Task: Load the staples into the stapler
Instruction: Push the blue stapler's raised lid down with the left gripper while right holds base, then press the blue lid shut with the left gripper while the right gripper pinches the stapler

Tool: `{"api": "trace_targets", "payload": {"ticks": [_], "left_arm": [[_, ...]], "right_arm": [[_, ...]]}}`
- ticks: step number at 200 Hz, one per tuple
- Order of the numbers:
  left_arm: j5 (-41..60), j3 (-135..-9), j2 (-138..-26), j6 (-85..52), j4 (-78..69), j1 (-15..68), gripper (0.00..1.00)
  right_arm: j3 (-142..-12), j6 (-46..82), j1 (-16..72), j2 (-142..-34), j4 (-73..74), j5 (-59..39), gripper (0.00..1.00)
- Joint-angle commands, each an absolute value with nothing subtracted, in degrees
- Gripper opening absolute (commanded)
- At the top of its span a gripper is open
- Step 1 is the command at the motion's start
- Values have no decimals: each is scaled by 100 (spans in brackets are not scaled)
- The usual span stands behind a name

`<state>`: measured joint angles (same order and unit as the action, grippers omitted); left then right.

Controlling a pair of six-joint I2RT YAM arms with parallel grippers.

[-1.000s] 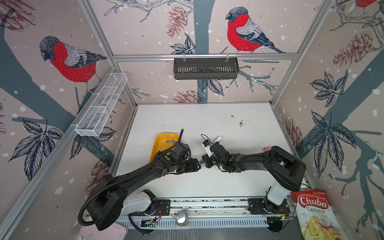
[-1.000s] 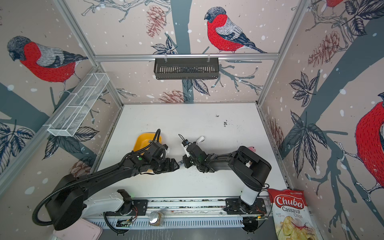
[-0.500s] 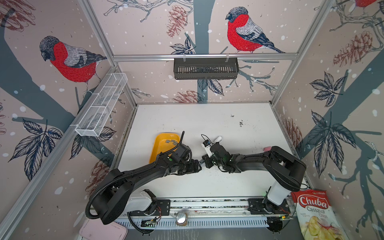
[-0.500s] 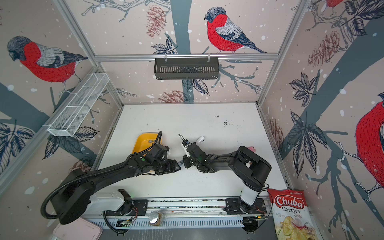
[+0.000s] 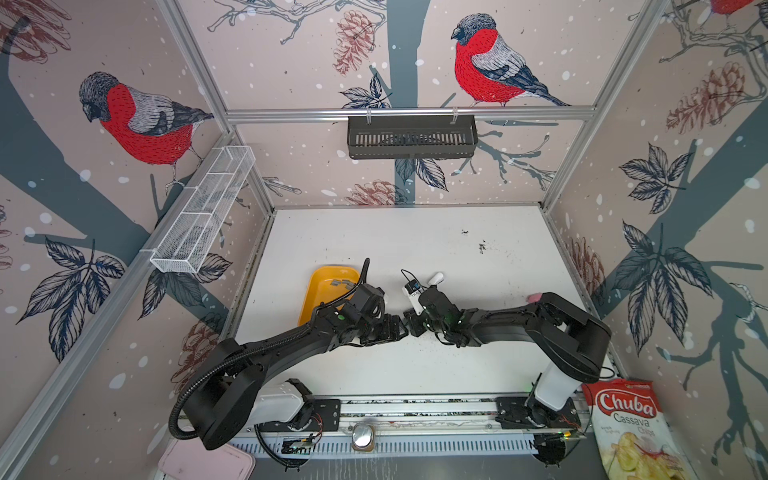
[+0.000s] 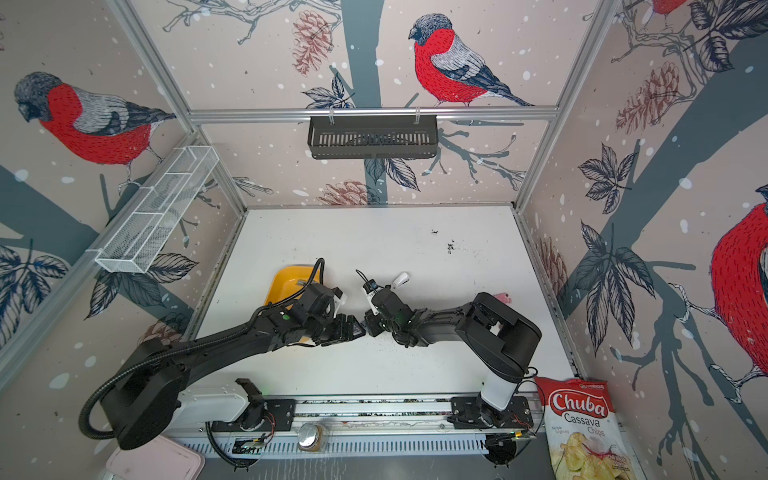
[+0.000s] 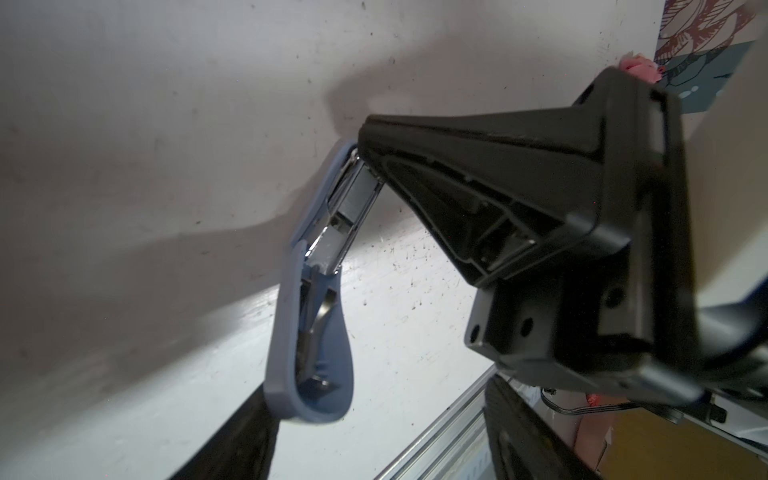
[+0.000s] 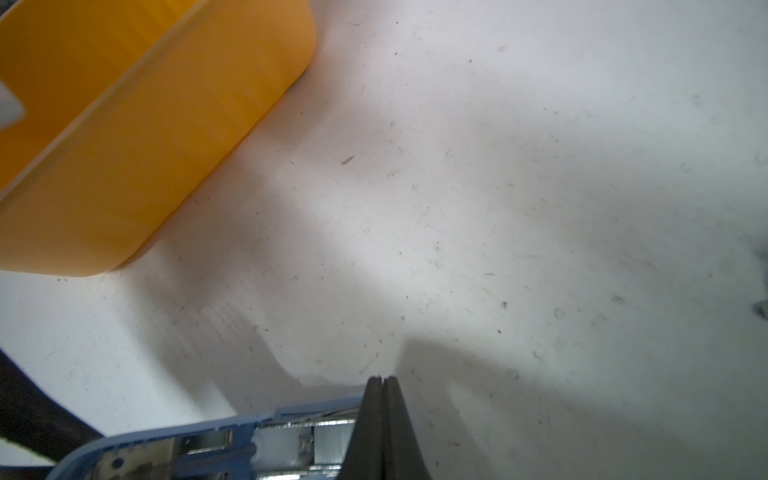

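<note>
Your staples (image 5: 340,284) lie as a few short grey strips in the far end of the yellow tray (image 5: 319,300), at the left of the table (image 5: 415,249) in both top views, apart from both grippers. The stapler (image 7: 309,316) is blue-grey and swung open, so you look into its bare metal channel from both wrist views. A pale grey block sits in that channel, and you cannot tell whether it is a strip of staples. Your right gripper (image 8: 381,380) has its two fingers pressed flat together with nothing seen between them, and their tips rest on the channel at the stapler's (image 8: 199,440) open end; the left wrist view shows the same right gripper (image 7: 365,139) coming in as a black wedge. Your left gripper (image 5: 399,329) meets it tip to tip near the middle of the table, just to the right of the tray. Its jaws stand wide apart, with one finger (image 7: 237,440) against the stapler's rounded end and the other well clear of it. The tray's (image 8: 145,124) outer wall sits just beside the stapler. A bag of chips (image 5: 627,424) lies off the table's near right corner.
</note>
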<state>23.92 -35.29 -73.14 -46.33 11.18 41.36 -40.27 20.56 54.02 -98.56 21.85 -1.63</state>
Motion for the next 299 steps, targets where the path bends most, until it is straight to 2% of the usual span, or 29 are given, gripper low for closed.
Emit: {"api": "trace_targets", "payload": {"ticks": [1,124,250,299], "left_arm": [[2410,-3611,-7338,-4579,879,4131,75],[2434,-3840,-7518,-4239,615,4130,63],[2146,-4032,-8019,-3909,627,4130,40],[2031,-4086,-8034,-3734,803,4131,37]], "right_arm": [[-4020,1966,5423,-9878,1922,-97,4],[-3762,2240,5354,-9792,2299,-420,4],[-3676,2320,5261,-9688,2371,-565,4],[-3287,2712,4807,-9340,2949,-1325,13]]}}
